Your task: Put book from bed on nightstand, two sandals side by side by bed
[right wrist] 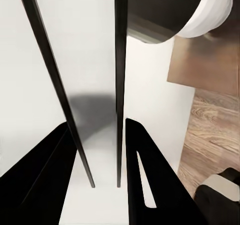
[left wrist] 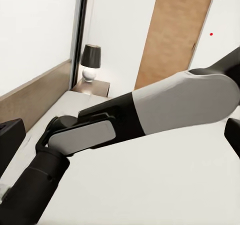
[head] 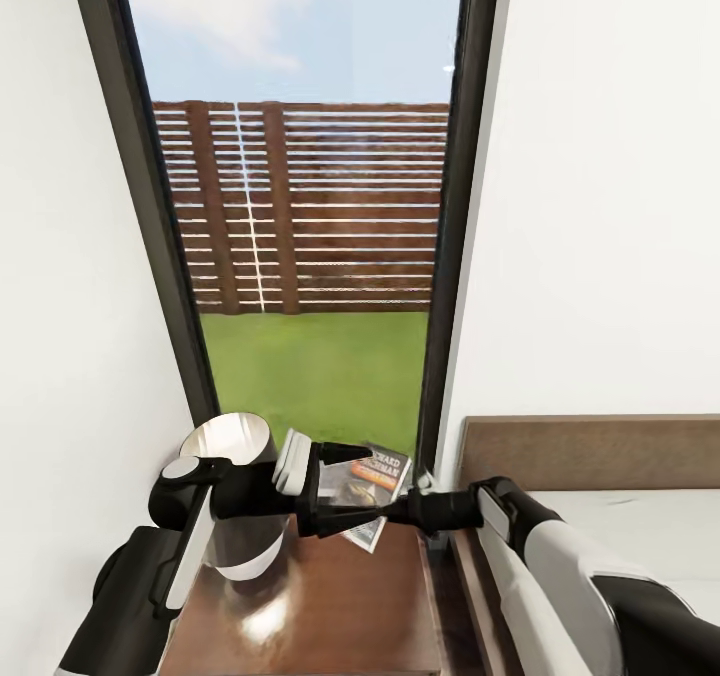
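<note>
Orange-banded dark book (head: pixel 372 494), white lettering, tilted above glossy brown nightstand (head: pixel 330 606)

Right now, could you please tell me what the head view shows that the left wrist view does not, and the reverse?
Head view: a window onto a fence and grass, and the book over the near nightstand.
Left wrist view: a wooden door and the far nightstand with its lamp.
Both: the right arm, the headboard and the mattress.
</note>
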You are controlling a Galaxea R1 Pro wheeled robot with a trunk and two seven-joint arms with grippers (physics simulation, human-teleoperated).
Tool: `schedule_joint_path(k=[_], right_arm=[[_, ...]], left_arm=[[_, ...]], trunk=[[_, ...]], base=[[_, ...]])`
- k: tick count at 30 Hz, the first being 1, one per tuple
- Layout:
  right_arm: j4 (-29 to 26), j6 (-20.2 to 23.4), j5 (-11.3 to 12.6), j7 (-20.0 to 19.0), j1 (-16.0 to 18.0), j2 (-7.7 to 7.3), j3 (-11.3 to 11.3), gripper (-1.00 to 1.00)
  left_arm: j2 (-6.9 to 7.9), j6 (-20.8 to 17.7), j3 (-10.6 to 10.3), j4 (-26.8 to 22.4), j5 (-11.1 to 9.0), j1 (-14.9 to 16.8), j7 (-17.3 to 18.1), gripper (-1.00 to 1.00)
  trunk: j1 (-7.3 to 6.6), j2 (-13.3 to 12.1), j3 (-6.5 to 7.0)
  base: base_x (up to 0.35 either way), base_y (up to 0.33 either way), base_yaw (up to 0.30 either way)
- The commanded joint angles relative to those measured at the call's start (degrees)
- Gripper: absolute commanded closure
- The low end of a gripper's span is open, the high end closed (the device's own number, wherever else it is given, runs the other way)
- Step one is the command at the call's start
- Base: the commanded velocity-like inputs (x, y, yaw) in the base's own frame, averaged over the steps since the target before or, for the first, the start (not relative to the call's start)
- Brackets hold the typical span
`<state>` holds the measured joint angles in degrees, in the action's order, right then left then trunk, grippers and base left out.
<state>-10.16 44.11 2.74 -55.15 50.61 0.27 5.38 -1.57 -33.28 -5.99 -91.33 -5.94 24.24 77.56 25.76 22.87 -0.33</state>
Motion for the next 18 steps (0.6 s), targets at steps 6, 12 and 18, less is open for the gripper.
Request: schedule_joint_path(k=[6,12,18], right_arm=[[2.6,0.77,0.34,0.33,0.01,-0.95,0.56,1.0],[3.51,0.63,0.23,0.97,0.01,-0.97,0.43,1.0],[3.82,0.24,0.29,5.08,0.01,-0.48,0.3,1.0]], left_arm=[[-0.01,-0.65,0.01,0.01,-0.13,0.02,0.13,-1.0],[-0.01,-0.65,0.0,0.01,-0.13,0.02,0.13,-1.0],[-0.01,-0.6,-0.03,0.01,-0.13,0.02,0.13,-1.0]], trunk=[[0.02,0.05,-0.03],[0.02,0.05,-0.03],[0.02,0.05,-0.03]], base=[[0.0,0.0,0.0],[0.0,0.0,0.0],[0.0,0.0,0.0]])
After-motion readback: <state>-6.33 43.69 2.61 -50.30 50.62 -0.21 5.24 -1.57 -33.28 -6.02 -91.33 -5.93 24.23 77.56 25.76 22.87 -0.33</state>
